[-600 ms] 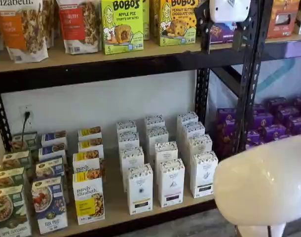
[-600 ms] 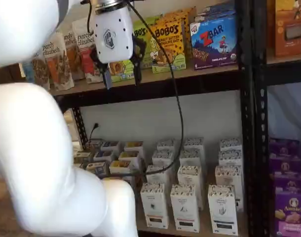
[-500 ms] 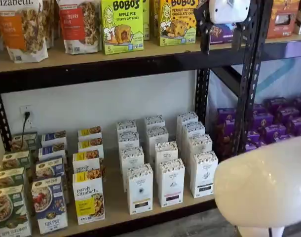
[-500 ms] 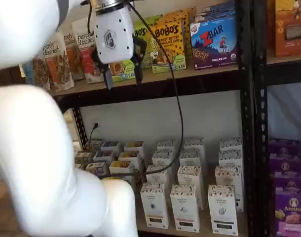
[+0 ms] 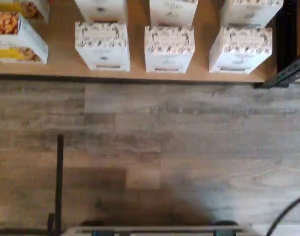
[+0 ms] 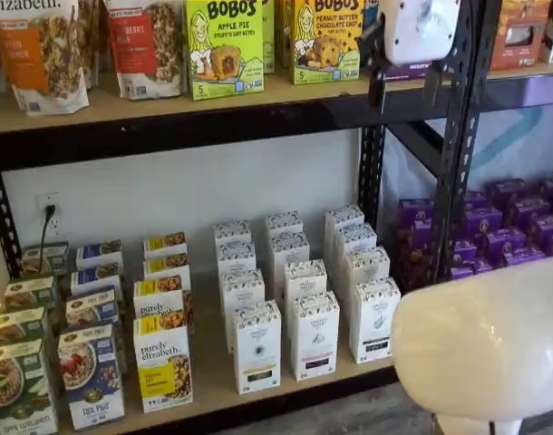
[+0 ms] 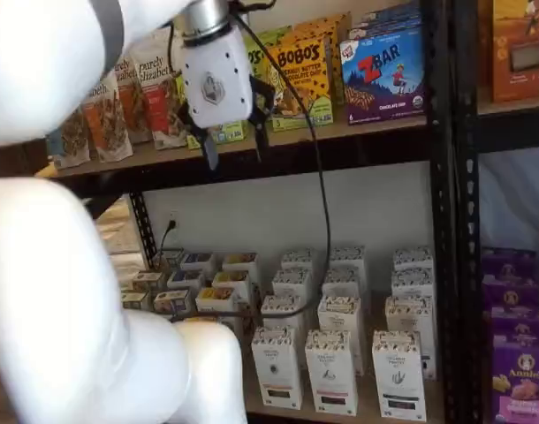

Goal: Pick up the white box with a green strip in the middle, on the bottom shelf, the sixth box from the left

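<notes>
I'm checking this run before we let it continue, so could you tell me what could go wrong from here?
1. The white box stands in a tight row beside near-identical cartons, so the gripper, open and high by the upper shelf, might settle on the wrong one.
2. Boxes stand close behind it too; the fingers could knock a neighbour over.
3. The cable hangs down over the bottom shelf and may drag across cartons.

Wrist view: looks straight down on the tan wooden bottom shelf (image 5: 135,69) front edge.
Shelf views: face the rack frontally; both share that shelf (image 6: 213,381) (image 7: 358,411).
</notes>
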`<control>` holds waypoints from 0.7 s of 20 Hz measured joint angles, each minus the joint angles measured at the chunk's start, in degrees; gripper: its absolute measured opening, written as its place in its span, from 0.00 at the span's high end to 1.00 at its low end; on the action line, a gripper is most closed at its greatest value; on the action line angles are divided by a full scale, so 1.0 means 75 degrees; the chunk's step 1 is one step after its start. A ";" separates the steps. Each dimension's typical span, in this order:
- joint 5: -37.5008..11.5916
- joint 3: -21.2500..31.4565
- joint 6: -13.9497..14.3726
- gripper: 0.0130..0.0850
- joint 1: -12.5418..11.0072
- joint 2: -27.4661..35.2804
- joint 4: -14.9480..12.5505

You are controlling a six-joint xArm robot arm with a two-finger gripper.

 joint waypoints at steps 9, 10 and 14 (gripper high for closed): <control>-0.1821 0.1780 -0.0853 0.00 -0.0906 0.0237 -0.0180; -0.2108 0.2034 -0.0919 0.00 -0.0989 0.0303 -0.0229; -0.3031 0.2770 -0.1210 0.00 -0.1273 0.0633 -0.0099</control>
